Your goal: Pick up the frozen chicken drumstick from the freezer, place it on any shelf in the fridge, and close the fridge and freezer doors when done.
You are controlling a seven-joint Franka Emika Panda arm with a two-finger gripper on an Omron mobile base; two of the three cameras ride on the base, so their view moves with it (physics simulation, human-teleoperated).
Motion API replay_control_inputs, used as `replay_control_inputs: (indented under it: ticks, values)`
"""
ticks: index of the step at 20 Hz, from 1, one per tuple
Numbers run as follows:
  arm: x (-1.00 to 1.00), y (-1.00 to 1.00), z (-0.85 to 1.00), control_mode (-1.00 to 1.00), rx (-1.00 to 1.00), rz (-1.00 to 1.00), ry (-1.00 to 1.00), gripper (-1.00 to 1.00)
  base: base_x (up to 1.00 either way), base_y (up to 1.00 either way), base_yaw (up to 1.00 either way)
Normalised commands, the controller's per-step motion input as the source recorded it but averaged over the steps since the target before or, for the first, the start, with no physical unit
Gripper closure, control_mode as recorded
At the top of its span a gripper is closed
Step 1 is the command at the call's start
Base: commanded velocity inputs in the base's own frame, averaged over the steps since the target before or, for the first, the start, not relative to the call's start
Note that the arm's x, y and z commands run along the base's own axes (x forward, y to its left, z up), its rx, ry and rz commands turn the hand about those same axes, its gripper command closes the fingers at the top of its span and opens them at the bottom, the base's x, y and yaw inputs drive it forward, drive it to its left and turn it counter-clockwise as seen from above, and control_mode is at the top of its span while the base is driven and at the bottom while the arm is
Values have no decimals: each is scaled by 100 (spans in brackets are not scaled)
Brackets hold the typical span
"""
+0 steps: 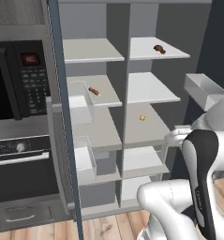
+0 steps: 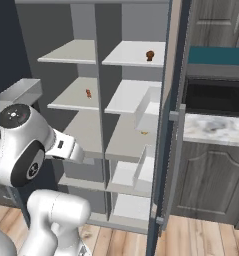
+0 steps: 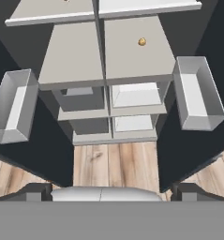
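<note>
We're in a home kitchen here. There's a tall slate-blue side-by-side fridge [image 1: 132,14] standing wide open with grey shelves, a built-in microwave [image 1: 19,79] over an oven [image 1: 19,159], dark wood-grain cabinets [image 2: 211,180] under a marble surface [image 2: 216,127], and a wood plank floor [image 3: 113,164].

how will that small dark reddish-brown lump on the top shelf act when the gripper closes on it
The small dark reddish-brown lump looks stubby and rounded with a narrower end, so it may slip or twist between flat fingers. It is small against the pale grey top shelf, so probably light. It lies alone on that flat board, so a nudge would likely slide or roll it.
</note>
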Motion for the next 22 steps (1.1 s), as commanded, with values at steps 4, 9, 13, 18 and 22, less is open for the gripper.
replay_control_inputs:
  ticks: [4,9,13,18,22]
  values:
    - [0,0,0,100,0,0,0,-100,-55,0,0]
    - [0,0,0,100,0,0,0,-100,-41,0,0]
    - [0,0,0,100,0,0,0,-100,-6,0,0]
    - [0,0,0,-100,0,0,0,-100,0,0,0]
    - [0,0,0,-100,0,0,0,-100,0,0,0]
